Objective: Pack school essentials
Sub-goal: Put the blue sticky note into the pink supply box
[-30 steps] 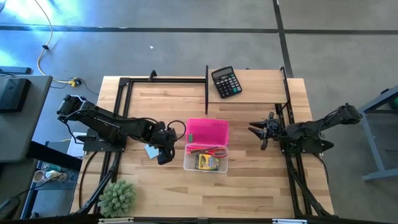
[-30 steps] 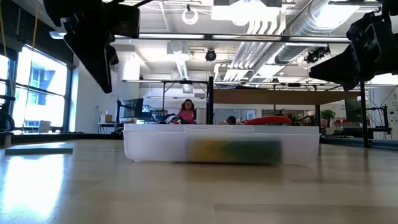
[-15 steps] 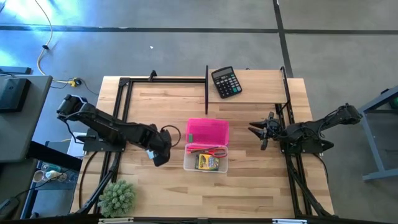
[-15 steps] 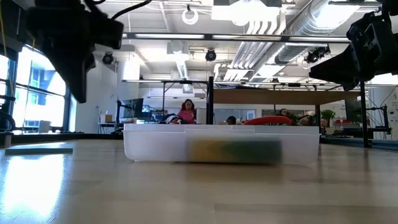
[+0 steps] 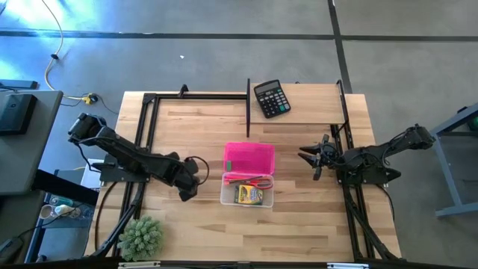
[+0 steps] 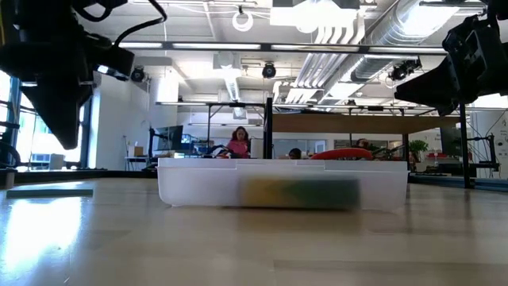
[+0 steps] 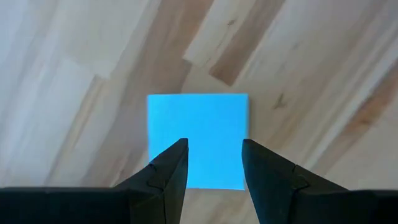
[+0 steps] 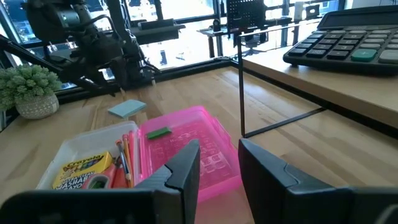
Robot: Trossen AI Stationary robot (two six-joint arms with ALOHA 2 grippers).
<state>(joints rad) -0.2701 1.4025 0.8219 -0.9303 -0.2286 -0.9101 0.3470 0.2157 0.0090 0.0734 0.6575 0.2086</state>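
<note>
The left gripper (image 5: 187, 190) has been drawn away from the clear box (image 5: 226, 196) toward the table's left edge and is now placed straight above the light-blue sticky-note pad (image 7: 198, 124). The pad lies flat on the wood, left of the box and apart from it. In the high view it is now covered by the gripper. In the left wrist view the two fingers are seen spread, with the pad below the gap and nothing pinched. In the low view the gripper is seen hanging above the table top, so the pad is judged to be not yet touched. It is probably the next item to be packed, and a descent and a closing are still needed.

At the table's middle the box stands with its pink lid (image 5: 249, 158) folded open toward the far edge. Inside it the yellow-green crayon box (image 5: 249, 196) and the red-handled scissors (image 5: 258, 181) are found. A tiny green eraser (image 8: 158, 132) is seen on the lid, not in the box.

Near the right edge the right gripper (image 5: 317, 159) has not been moved. Its fingers are held a little apart and nothing is held.

Printing is seen on the crayon box, but it cannot be read with certainty. On the black calculator (image 5: 270, 98) at the far edge no key label can be read.
</note>
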